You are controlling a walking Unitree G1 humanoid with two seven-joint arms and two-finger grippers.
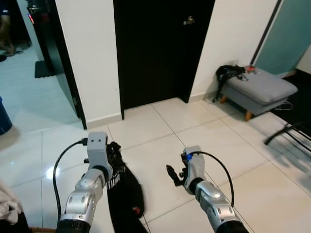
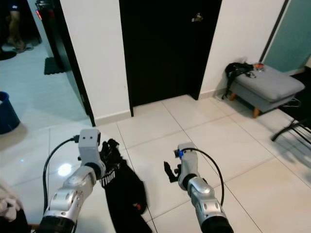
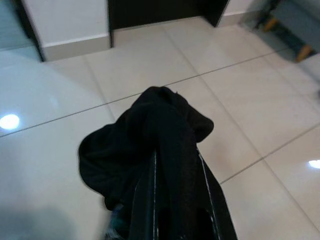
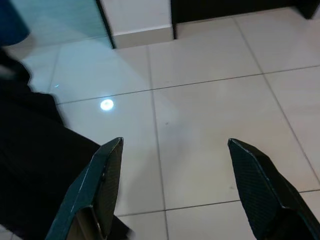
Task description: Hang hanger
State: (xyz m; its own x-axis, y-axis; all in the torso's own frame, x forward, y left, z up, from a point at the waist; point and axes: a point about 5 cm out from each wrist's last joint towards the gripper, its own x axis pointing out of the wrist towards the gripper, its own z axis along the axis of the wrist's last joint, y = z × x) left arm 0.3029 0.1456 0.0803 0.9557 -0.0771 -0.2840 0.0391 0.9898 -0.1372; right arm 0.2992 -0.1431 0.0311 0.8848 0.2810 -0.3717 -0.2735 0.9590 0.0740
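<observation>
A black garment [image 1: 125,194] with a small red mark hangs from my left gripper [image 1: 114,162] down toward the white tiled floor. In the left wrist view the cloth [image 3: 150,125] is bunched over and between the two black fingers [image 3: 145,200], which are shut on it. No hanger can be made out under the cloth. My right gripper [image 1: 173,175] is held low over the tiles, to the right of the garment and apart from it. Its fingers [image 4: 107,170] stand wide open with only floor between them.
A shut black door [image 1: 160,48] is straight ahead between white walls. A grey padded stool [image 1: 265,90] with a black bag [image 1: 228,73] stands at the right, black metal legs [image 1: 286,133] nearer. Left is an open doorway, a blue bin [image 2: 7,114] and a person's legs [image 1: 7,29].
</observation>
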